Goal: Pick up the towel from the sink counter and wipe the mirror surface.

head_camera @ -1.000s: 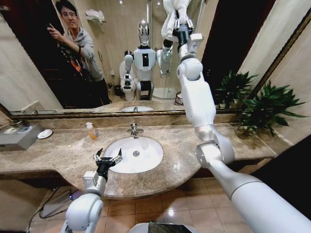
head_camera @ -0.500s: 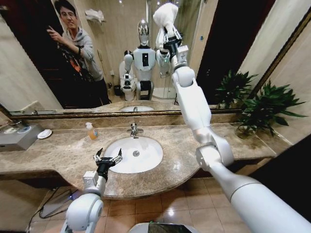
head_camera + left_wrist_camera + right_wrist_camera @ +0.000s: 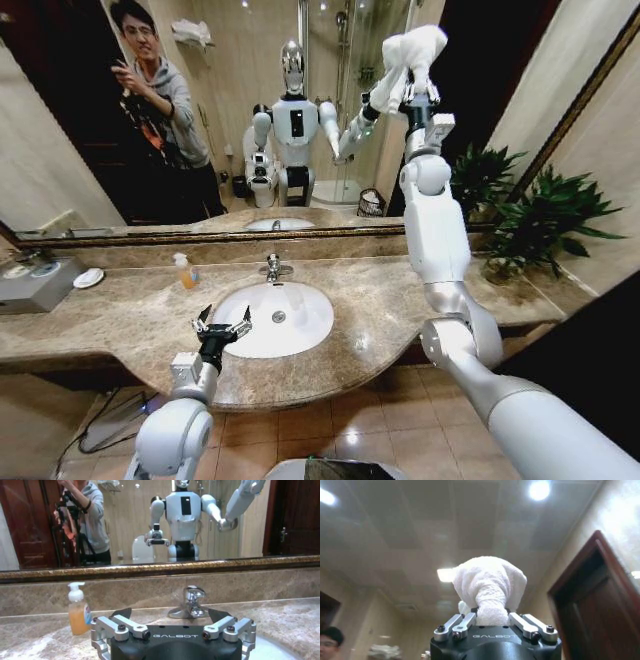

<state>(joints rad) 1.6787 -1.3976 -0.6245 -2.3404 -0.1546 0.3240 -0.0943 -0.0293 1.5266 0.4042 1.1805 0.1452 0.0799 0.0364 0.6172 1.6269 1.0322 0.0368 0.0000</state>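
The white towel [image 3: 413, 52] is bunched in my right gripper [image 3: 419, 92], which is shut on it with the arm raised high against the upper right part of the wide mirror [image 3: 230, 70]. In the right wrist view the towel [image 3: 490, 582] bulges out above the closed gripper [image 3: 490, 618] against the ceiling's reflection. My left gripper [image 3: 222, 324] hangs open and holds nothing, low over the front left rim of the basin [image 3: 290, 325] in the mottled sink counter [image 3: 385, 300]. From the left wrist, that gripper [image 3: 170, 615] faces the tap [image 3: 193, 600] and the mirror [image 3: 125, 521].
A soap bottle [image 3: 186, 270] stands left of the tap [image 3: 273, 267]. A round white soap dish [image 3: 88, 278] and a grey box [image 3: 35, 285] sit at the counter's far left. Potted plants [image 3: 545, 220] fill the right end beside the raised arm.
My right arm has swept the towel to the right and slightly down across the upper mirror. The left arm has not moved.
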